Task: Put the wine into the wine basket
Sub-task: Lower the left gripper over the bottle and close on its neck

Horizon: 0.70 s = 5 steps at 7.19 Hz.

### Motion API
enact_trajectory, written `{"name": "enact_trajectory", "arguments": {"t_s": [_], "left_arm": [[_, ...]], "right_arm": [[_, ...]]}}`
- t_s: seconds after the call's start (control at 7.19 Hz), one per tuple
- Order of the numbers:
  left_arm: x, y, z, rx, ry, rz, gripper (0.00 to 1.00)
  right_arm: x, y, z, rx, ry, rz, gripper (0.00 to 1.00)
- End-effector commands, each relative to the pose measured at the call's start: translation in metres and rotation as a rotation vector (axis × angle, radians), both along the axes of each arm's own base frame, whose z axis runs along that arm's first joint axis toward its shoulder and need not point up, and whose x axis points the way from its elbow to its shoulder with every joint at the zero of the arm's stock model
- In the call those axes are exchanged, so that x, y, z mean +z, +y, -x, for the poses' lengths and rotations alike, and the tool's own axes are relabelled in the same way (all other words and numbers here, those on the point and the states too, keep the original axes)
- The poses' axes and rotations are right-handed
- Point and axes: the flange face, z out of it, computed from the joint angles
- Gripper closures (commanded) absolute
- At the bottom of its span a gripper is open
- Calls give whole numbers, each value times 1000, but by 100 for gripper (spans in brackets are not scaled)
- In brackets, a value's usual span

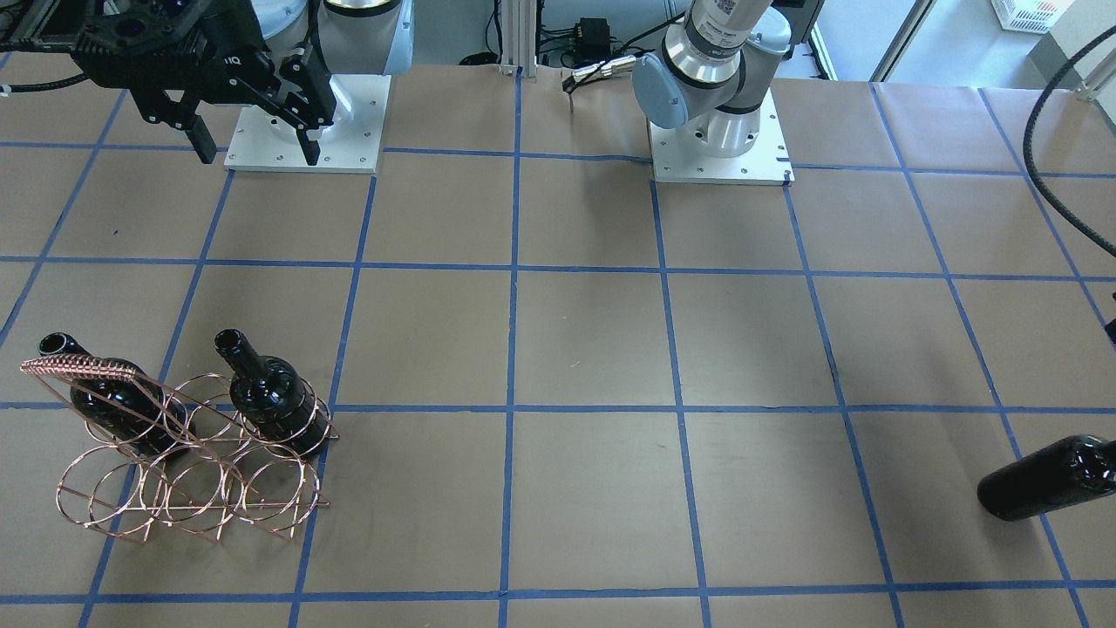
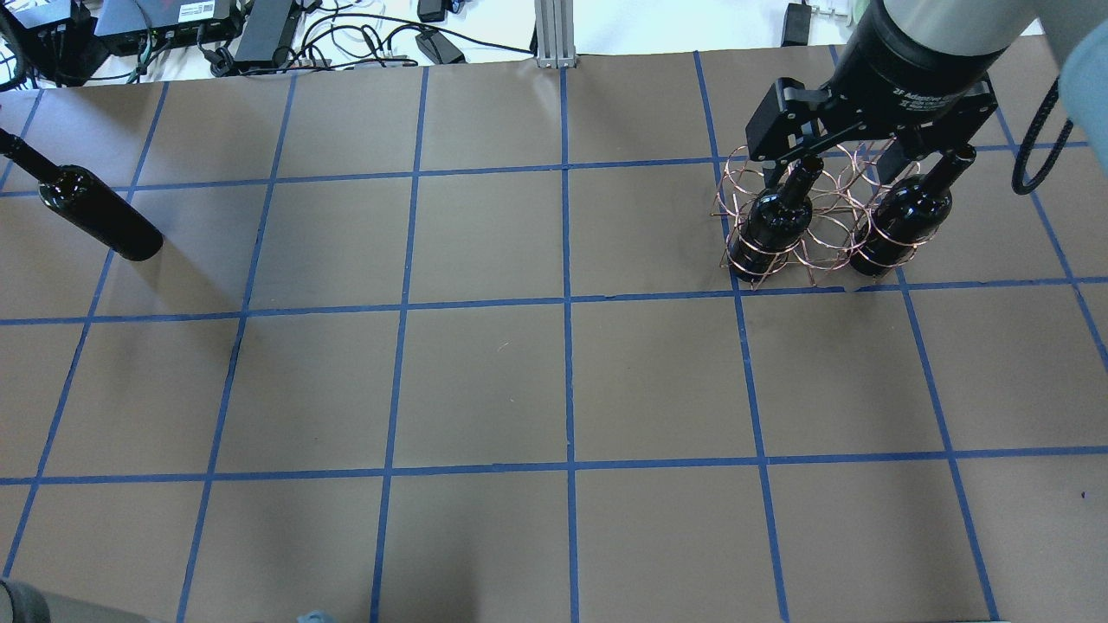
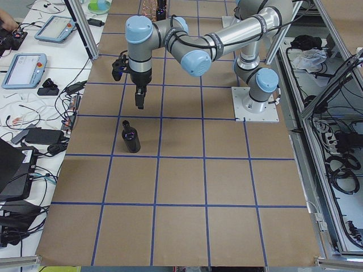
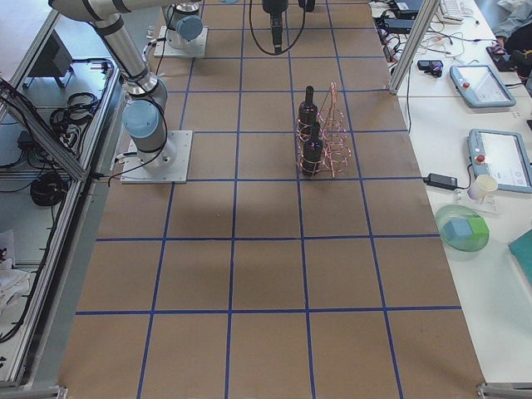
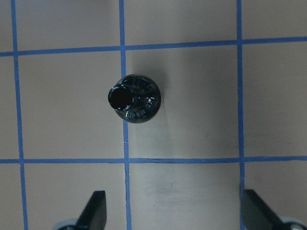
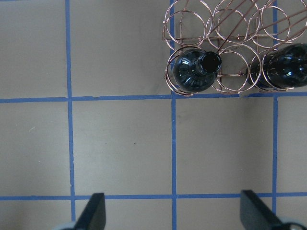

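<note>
The copper wire wine basket (image 1: 187, 488) stands on the brown table and holds two upright black wine bottles (image 1: 270, 397) (image 1: 113, 401), with an empty ring between them. My right gripper (image 1: 257, 153) is open and empty, raised well above the table on the robot's side of the basket. In the right wrist view the basket (image 6: 225, 36) and both bottles (image 6: 192, 72) (image 6: 285, 67) lie ahead of the open fingers (image 6: 93, 211). A third bottle (image 2: 99, 212) stands alone far to my left. My left gripper (image 5: 175, 213) is open above and beside this bottle (image 5: 133, 98), not touching it.
Blue tape lines grid the table. The two arm bases (image 1: 719, 131) (image 1: 305, 131) sit at the robot's edge. Cables and power boxes (image 2: 260, 30) lie beyond the far table edge. Tablets and a cup rest on side benches (image 4: 499, 158).
</note>
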Motion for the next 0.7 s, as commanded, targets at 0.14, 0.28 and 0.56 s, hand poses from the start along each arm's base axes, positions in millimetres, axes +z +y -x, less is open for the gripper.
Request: {"name": "enact_trajectory", "arguments": {"t_s": [0.14,0.28,0.56], "left_arm": [[-48,-34,-34,16,41,50,0],[-60,-35,-43,26,63,45,0],[-78,-47,-49,24,67,68,0]], "right_arm": [[0,0,1,-1,-1,1,0],[0,0,0,8,1,0,0],[0,0,0,9,1,0,0]]}}
